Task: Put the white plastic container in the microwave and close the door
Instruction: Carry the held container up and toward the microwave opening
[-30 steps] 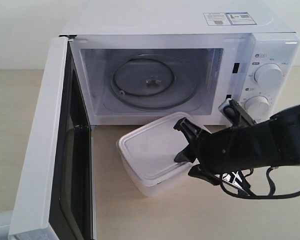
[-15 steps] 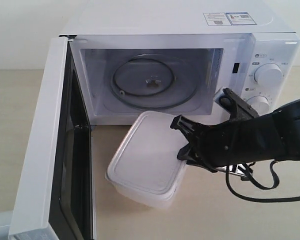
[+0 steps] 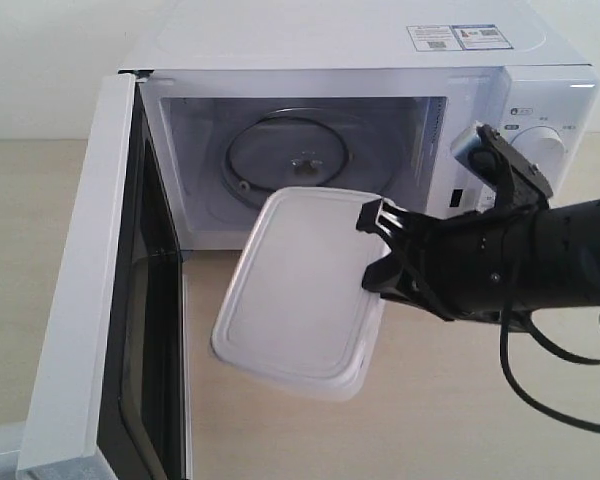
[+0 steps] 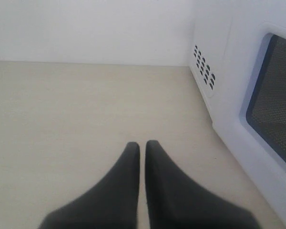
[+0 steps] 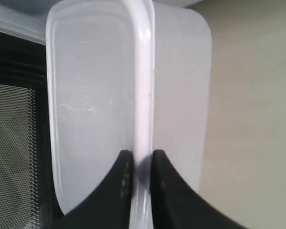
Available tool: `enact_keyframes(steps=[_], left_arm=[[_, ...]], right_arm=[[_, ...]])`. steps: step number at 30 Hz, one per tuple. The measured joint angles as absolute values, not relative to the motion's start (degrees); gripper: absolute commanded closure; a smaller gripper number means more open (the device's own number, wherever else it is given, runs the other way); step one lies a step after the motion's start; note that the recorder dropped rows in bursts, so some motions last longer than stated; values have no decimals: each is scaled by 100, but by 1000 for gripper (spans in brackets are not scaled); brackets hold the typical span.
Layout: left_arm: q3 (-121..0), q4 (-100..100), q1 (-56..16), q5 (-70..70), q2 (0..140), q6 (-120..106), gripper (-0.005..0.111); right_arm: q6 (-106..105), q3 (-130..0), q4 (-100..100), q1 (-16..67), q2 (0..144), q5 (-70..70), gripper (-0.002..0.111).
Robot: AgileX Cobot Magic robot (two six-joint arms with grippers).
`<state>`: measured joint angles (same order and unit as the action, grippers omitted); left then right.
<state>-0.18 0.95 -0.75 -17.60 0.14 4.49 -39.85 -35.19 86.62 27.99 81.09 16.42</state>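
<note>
1. White plastic container (image 3: 300, 285): clamped by its lip in the right gripper (image 3: 372, 250) jaws, raised higher than a second ago, clear of the surface (image 3: 460, 400).
2. Microwave (image 3: 540, 90) cavity just beyond the jaws; insertion looks next.
3. Door (image 3: 80, 300) wide open.
4. Left gripper (image 4: 142, 148) jaws together, empty.

Pale beige table (image 3: 430, 440): white microwave (image 3: 330, 45) stands directly on it.

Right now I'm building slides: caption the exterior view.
Right tool holds the container tilted before the open microwave.
</note>
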Motion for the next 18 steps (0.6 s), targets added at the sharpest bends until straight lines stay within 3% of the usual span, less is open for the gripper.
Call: enact_keyframes(steps=[7, 18], left_arm=[[-18, 95, -75, -1760, 14, 449, 102], [-18, 95, -75, -1760, 14, 449, 102]], right_arm=[[-3996, -2863, 8662, 2799, 7849, 1649, 108], [-3873, -2558, 8662, 2799, 5900, 1557, 108]])
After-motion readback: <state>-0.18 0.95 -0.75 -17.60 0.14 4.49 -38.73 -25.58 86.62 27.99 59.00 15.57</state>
